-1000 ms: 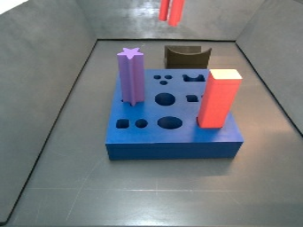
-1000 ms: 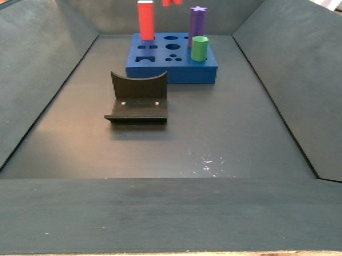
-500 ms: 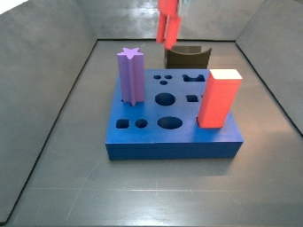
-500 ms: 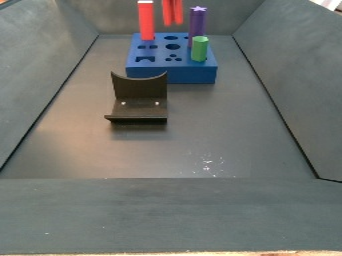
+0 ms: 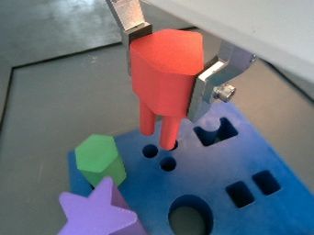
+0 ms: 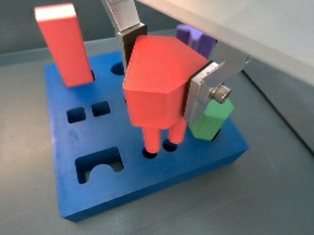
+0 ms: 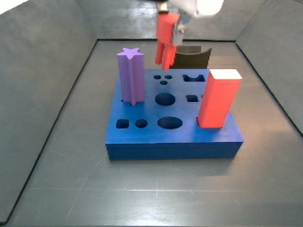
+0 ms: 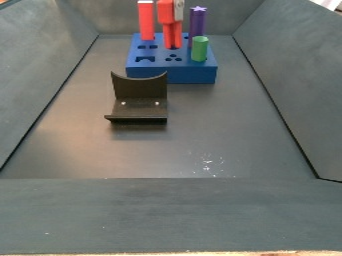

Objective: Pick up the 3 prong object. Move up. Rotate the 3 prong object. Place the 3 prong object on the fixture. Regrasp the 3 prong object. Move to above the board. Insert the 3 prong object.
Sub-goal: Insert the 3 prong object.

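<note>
I see the gripper (image 5: pixel 172 57) right above the board (image 5: pixel 252 156), and it is squeezing the 3 prong object (image 5: pixel 163 73) between its two silver fingers (image 5: pixel 223 77). The red piece stands upright in both wrist views. Its thin prongs point down and are still above the small holes near the board's edge (image 6: pixel 157 147). The prongs are not in yet.

In a side view the 3 prong object (image 7: pixel 167 43) hangs over the far part of the board (image 7: pixel 172 142), with the gripper (image 7: pixel 172 16) at the top of the picture. The fixture (image 7: pixel 190 58) sits on the floor just behind the board. In a side view from the opposite end, the fixture (image 8: pixel 138 98) is in front of the board (image 8: pixel 174 65), a little apart from it.

Other pieces stand in the board. The purple star post (image 7: pixel 131 77) is at one side, and the big red block (image 7: pixel 219 97) is at another side. A green peg (image 6: pixel 211 119) stands near a corner, close to the gripper. In a wrist view the green peg (image 5: pixel 98 158) and the purple star post (image 5: pixel 98 209) sit side by side.
</note>
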{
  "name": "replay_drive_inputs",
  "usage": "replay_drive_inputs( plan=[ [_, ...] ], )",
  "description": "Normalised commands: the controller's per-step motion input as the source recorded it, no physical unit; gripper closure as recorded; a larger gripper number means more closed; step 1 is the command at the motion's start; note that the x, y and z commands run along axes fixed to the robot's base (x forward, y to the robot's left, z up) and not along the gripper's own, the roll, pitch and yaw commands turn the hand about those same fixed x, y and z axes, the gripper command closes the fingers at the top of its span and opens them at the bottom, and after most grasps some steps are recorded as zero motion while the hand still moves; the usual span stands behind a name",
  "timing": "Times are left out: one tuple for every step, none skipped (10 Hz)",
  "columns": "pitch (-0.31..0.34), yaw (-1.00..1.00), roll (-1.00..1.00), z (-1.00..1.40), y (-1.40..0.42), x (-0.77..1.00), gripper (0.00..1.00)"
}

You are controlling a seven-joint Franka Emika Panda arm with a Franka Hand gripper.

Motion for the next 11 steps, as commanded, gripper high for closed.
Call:
replay_drive_inputs(
  plan=[
    [-0.05, -0.1, 0.09, -0.43, -0.03, 0.0, 1.0],
    [-0.046, -0.07, 0.11, -0.46, -0.16, 0.0, 1.0],
    [-0.036, 0.0, 0.23, -0.36, -0.16, -0.23, 1.0],
    [0.0, 0.0, 0.01, -0.02, 0.0, 0.0, 1.0],
    [-0.107, -0.03, 0.1, -0.58, -0.14, -0.01, 1.0],
    [0.0, 0.0, 0.01, 0.0, -0.06, 0.0, 1.0],
    [0.0, 0.0, 0.0, -0.02, -0.07, 0.12, 1.0],
    [-0.026, 0.0, 0.0, -0.09, -0.11, 0.14, 1.0],
    [-0.11, -0.11, -0.07, -0.09, -0.16, 0.04, 1.0],
    [0.0, 0.0, 0.0, -0.05, -0.02, 0.0, 1.0],
    [-0.024, 0.02, 0.0, -1.0, 0.03, 0.25, 1.0]
  ],
)
